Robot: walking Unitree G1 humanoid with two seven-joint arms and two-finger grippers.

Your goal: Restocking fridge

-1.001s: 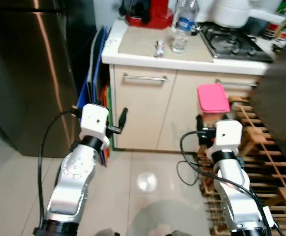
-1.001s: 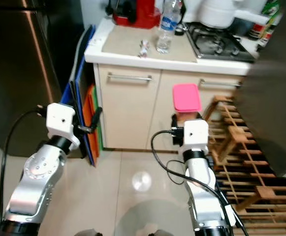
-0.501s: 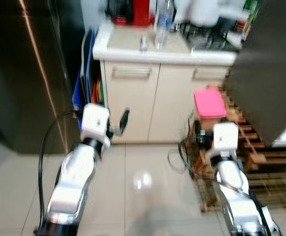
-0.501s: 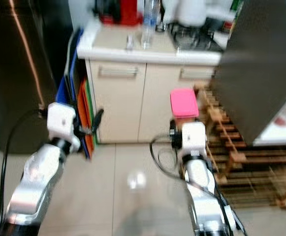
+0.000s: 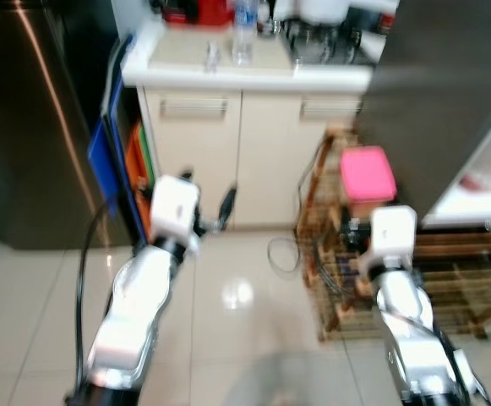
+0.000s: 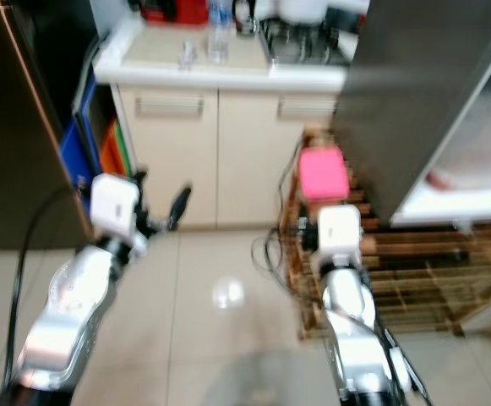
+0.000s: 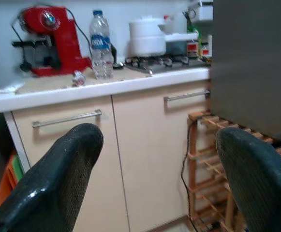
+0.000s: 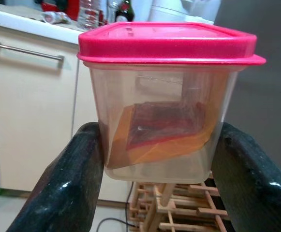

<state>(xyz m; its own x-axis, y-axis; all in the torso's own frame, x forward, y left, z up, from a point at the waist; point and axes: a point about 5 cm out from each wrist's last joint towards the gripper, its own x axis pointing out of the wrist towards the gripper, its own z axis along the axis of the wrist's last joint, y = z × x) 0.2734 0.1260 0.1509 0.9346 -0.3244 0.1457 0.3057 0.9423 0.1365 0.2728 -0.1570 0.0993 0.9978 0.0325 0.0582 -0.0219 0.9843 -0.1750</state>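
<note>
The right pincer [image 8: 155, 164] grips a tub [image 8: 164, 101] by its side walls, holding it upright with its pink lid [image 5: 367, 172] on top, in front of a wooden rack [image 5: 448, 279]. The clear tub holds something red and orange. The right arm reaches forward. The left pincer [image 7: 155, 174] hangs open and empty, facing cabinets [image 7: 130, 145] under the table [image 7: 82, 87].
</note>
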